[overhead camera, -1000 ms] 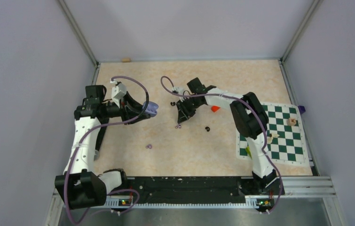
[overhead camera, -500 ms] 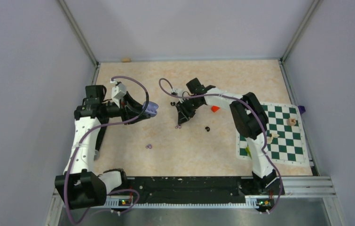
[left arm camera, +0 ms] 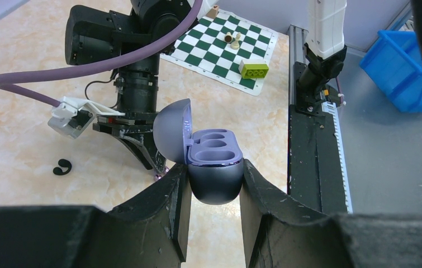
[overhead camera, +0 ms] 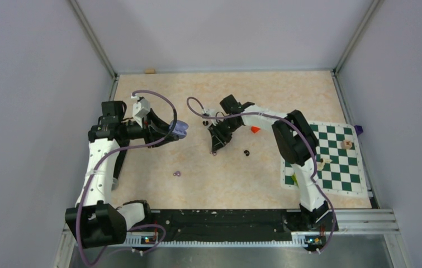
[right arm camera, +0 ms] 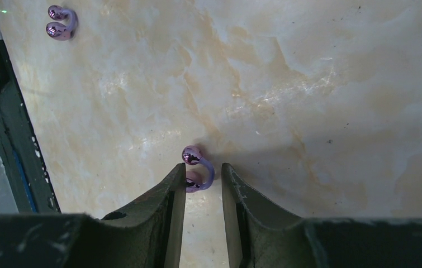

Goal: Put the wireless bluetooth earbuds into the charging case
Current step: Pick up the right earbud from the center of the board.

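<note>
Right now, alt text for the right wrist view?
The jaws of the right gripper, slightly apart, straddle a lilac earbud lying on the marbled beige table. A second lilac earbud lies at the upper left, near a black rail along the left edge.

right gripper (right arm camera: 202,169) | advanced toward the near edge onto lilac earbud (right arm camera: 192,155) | bud now between jaws
</note>
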Controlling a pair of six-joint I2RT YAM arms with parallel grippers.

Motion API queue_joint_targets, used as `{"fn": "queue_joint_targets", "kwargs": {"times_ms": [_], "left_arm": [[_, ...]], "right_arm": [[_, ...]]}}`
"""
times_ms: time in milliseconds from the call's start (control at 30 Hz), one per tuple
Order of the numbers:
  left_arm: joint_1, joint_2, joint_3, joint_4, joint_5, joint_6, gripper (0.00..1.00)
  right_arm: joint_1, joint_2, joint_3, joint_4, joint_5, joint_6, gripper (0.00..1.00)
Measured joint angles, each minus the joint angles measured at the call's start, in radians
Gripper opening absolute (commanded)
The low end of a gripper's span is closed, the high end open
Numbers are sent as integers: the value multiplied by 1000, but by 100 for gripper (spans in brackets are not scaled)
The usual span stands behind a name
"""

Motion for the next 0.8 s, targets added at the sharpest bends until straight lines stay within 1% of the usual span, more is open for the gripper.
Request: {"fn": "queue_joint_targets", "kwargs": {"times_ms": [200,233,300,433,567,667,800], "left_arm": [[0,0,0,0,0,0,0],[0,0,0,0,0,0,0],[0,0,0,0,0,0,0],[0,0,0,0,0,0,0],[0,0,0,0,0,0,0],[0,0,0,0,0,0,0],[0,0,0,0,0,1,0]], "right_arm": [[2,0,0,-35,-13,-10,29],[2,0,0,-41,-16,-10,30],[2,2,0,-48,-23,-10,36],[2,4,8,-63,-35,-10,38],[-3,4,13,-69,-35,10,38],[-14,4,13,-68,-32,31,36],[-50,4,14,-68,-18,61,35]]}}
